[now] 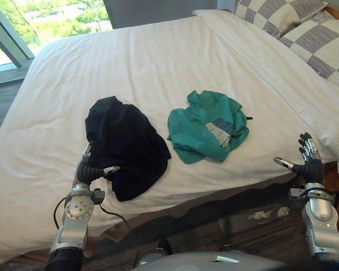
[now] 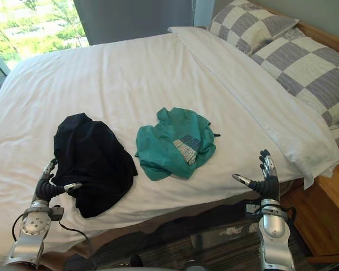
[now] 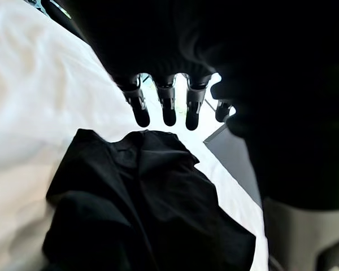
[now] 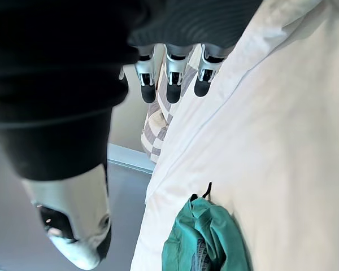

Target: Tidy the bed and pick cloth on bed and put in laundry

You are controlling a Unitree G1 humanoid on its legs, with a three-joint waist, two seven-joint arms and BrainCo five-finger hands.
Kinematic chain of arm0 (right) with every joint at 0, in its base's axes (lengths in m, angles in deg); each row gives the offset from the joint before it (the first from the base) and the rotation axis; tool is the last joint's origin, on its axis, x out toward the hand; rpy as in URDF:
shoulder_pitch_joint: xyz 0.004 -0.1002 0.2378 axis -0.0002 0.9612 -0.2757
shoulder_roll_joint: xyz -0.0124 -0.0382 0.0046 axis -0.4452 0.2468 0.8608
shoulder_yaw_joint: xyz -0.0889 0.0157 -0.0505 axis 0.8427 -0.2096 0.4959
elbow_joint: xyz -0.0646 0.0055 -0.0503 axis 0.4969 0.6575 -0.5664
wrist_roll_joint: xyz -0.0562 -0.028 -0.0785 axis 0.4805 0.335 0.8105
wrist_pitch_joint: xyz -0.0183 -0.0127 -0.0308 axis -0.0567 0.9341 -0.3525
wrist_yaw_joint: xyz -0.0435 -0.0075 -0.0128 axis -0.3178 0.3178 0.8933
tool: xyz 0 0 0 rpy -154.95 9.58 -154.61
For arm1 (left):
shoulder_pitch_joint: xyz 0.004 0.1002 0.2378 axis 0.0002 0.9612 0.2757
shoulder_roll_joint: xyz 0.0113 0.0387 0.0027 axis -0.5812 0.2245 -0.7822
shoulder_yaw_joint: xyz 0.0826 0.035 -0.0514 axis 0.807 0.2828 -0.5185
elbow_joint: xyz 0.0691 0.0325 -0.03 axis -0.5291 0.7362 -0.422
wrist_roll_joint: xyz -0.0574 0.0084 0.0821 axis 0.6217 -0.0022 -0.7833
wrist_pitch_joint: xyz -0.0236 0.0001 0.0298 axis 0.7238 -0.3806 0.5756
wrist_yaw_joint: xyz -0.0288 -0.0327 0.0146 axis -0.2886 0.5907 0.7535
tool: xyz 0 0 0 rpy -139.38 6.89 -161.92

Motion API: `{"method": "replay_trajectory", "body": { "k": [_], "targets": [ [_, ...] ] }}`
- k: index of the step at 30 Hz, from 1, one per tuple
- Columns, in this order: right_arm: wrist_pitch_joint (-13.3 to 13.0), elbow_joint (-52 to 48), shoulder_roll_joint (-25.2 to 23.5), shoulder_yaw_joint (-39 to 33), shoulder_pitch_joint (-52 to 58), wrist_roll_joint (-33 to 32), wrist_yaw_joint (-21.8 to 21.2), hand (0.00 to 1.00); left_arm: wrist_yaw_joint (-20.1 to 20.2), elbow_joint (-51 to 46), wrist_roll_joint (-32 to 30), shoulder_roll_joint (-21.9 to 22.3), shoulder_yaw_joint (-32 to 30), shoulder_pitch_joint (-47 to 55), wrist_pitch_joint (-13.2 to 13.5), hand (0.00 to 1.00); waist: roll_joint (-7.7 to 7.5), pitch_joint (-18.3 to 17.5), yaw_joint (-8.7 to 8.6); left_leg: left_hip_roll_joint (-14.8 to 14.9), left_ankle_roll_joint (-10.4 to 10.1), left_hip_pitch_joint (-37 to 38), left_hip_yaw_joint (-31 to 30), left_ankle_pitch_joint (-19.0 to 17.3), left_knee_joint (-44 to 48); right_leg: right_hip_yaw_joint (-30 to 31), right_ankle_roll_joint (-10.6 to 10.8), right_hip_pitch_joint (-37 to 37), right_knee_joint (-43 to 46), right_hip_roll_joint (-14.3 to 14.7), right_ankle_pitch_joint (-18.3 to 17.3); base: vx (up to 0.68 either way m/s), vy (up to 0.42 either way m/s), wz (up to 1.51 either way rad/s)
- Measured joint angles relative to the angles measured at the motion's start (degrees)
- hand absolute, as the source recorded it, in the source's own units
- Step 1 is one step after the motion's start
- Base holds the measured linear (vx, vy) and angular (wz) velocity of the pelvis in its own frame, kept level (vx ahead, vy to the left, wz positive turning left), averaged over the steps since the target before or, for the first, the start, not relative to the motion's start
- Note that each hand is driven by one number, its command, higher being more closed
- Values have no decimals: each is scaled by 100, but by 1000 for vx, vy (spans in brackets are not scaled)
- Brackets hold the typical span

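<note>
Bed, two cloths
Black cloth at left hand, fingers straight; green cloth beside it; right hand spread wide, empty.

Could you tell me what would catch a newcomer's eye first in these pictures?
Two crumpled garments stand out on the white bed: a black garment near the robot's edge and a teal shirt to its right. The left hand is open at the black garment's edge, and the right hand is open off the bed's right edge, on the checked pillows' side.
</note>
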Motion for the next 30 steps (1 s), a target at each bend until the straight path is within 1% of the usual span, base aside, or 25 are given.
{"method": "replay_trajectory", "body": {
  "k": [1, 3, 4, 7, 8, 10, 13, 14, 15, 16, 19, 22, 24, 25, 29, 30],
  "targets": [
    [3, -9, -30, 15, -2, 0, 42, 0, -62, 1, -116, 10, 110, -6, -50, 0, -21, 11, 2, 20, -3, -67, 25, 15, 11, 28, -17, -104, 2, 24, 28, 11, -10, -6],
    [6, -67, -30, 18, -34, -2, 108, 0, -150, 4, -142, 68, 219, -37, -79, 0, -51, 79, 1, 41, 0, -206, 49, 50, 26, 64, -37, -265, 1, 49, 79, 17, -6, -7],
    [8, -185, -30, 19, -44, -5, 173, 0, -231, 7, -146, 86, 294, -78, -85, 0, -58, 163, 2, 56, 10, -284, 71, 70, 27, 110, -54, -362, 1, 68, 112, 6, -1, -6],
    [8, -325, -29, 42, -101, -8, 278, 0, -401, 8, -243, 88, 352, -135, -85, 0, -70, 269, -8, 68, 20, -449, 101, 97, 28, 149, -60, -548, 1, 83, 158, -8, 10, -5],
    [7, -396, -29, 52, -177, -10, 354, 0, -520, 9, -299, 88, 349, -223, -85, 0, -66, 417, -2, 69, 27, -494, 122, 106, 29, 171, -55, -601, 2, 85, 177, 0, 9, -5],
    [7, -428, -29, 69, -258, -11, 390, 0, -613, 9, -307, 86, 348, -269, -84, 0, -59, 464, 1, 70, 29, -583, 150, 106, 56, 206, -49, -704, 13, 86, 192, 1, 15, -7],
    [6, -577, -29, 104, -457, -39, 471, 0, -704, 10, -344, 36, 347, -482, -88, 0, -44, 770, 2, 108, 46, -732, 182, 48, 246, 243, -51, -790, 32, 88, 216, 3, 4, -2],
    [6, -622, -30, 109, -473, -53, 472, 0, -743, 10, -348, 34, 346, -508, -97, 0, -42, 784, 2, 117, 47, -788, 184, 37, 284, 253, -51, -841, 48, 92, 216, 0, 0, 0],
    [3, -727, -29, 114, -499, -54, 473, 0, -802, 10, -350, 18, 347, -569, -169, 0, -27, 808, 8, 137, 49, -928, 190, 29, 345, 285, -51, -993, 111, 103, 216, 0, 0, 0],
    [4, -818, -25, 112, -561, -57, 476, 0, -838, 10, -350, -19, 347, -649, -222, 0, -22, 939, 0, 155, 52, -999, 189, 18, 421, 288, -52, -1049, 144, 105, 216, 0, 0, 0],
    [4, -919, -23, 114, -704, -59, 467, 0, -844, 10, -366, -160, 351, -811, -344, 0, -10, 1117, -8, 213, 45, -1186, 214, 9, 515, 346, -77, -1260, 211, 151, 232, -20, -20, -7],
    [33, -1055, -16, 123, -740, -62, 447, 0, -834, 11, -504, -201, 352, -950, -448, 0, -6, 1296, 16, 253, 44, -1316, 290, 3, 588, 441, -94, -1440, 279, 183, 247, 5, -17, -11],
    [34, -1218, -15, 130, -752, -67, 413, 0, -836, 12, -572, -248, 355, -972, -521, 0, 4, 1343, 9, 261, 45, -1418, 353, 2, 604, 513, -93, -1597, 329, 194, 255, 7, -6, -16],
    [34, -1321, -13, 131, -746, -73, 396, 0, -835, 11, -571, -295, 357, -1005, -575, 100, 8, 1406, 5, 266, 45, -1433, 379, 2, 609, 548, -93, -1638, 350, 200, 261, 14, -5, -16],
    [32, -1391, -9, 218, -745, -165, 333, 0, -840, 14, -574, -349, 397, -1100, -706, 100, 1, 1475, 29, 298, 45, -1460, 482, 2, 611, 620, -95, -1728, 402, 231, 264, 15, -11, -11],
    [31, -1528, -9, 265, -730, -162, 310, 0, -848, 19, -580, -366, 381, -1212, -799, 100, 27, 1528, 41, 309, 44, -1472, 494, 2, 623, 632, -95, -1752, 419, 239, 265, 0, 0, 0]
  ]
}}
